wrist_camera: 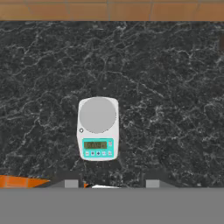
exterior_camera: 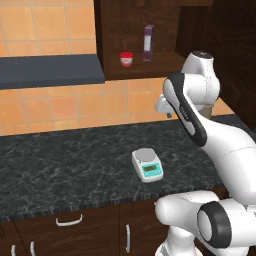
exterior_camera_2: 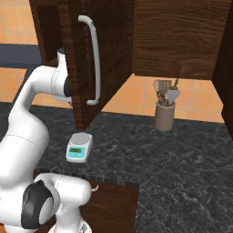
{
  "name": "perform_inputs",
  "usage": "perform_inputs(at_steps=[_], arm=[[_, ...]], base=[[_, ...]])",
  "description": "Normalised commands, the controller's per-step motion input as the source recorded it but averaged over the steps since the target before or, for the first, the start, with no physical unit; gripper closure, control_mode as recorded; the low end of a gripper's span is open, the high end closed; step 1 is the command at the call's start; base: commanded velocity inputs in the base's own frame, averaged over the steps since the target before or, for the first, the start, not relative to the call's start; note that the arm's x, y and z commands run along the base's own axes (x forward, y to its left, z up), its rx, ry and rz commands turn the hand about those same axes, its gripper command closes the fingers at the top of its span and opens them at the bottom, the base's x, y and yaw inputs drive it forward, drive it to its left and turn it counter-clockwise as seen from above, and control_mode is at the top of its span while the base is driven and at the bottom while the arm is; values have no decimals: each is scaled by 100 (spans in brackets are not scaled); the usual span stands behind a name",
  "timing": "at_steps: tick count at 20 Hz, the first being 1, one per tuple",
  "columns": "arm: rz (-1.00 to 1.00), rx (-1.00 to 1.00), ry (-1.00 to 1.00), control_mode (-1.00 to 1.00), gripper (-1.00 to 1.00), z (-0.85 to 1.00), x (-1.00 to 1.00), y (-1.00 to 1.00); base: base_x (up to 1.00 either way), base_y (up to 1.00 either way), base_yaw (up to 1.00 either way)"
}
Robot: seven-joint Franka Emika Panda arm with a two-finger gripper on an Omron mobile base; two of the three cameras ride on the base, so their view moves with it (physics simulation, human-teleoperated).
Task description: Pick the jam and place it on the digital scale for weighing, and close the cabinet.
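Note:
The jam (exterior_camera: 126, 59), a squat jar with a red lid, stands on the bottom shelf of the open dark brown cabinet (exterior_camera: 112, 30). The cabinet door (exterior_camera_2: 111, 50) swings out toward me, its long silver bar handle (exterior_camera_2: 94, 63) facing the right base view. The digital scale (exterior_camera: 147, 165) (exterior_camera_2: 79, 146) (wrist_camera: 98, 127) lies on the black counter with nothing on its grey plate. My gripper (exterior_camera: 164, 106) (wrist_camera: 111, 183) hangs high above the counter, below and to the right of the jam, pointing down at the scale. It is open, with nothing between its fingers.
A tall purple-and-white box (exterior_camera: 148, 42) stands on the shelf right of the jam. A utensil holder (exterior_camera_2: 164, 111) sits on the counter against the tiled wall, under the cabinet. A dark shelf (exterior_camera: 50, 70) juts from the wall at left. Lower cabinets (exterior_camera: 70, 225) line the counter front.

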Motion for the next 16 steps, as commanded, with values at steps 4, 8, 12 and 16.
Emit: perform_inputs(at_steps=[4, 8, 12, 16], arm=[[6, 0, -4, -100, -100, 0, -38, 8], [10, 0, -30, -100, -100, 28, -41, 25], [17, 0, -27, -100, -100, 74, -13, 35], [25, 5, -11, -100, -100, 72, 5, 17]], base=[[0, 0, 0], [0, 0, 0], [0, 0, 0], [0, 0, 0]])
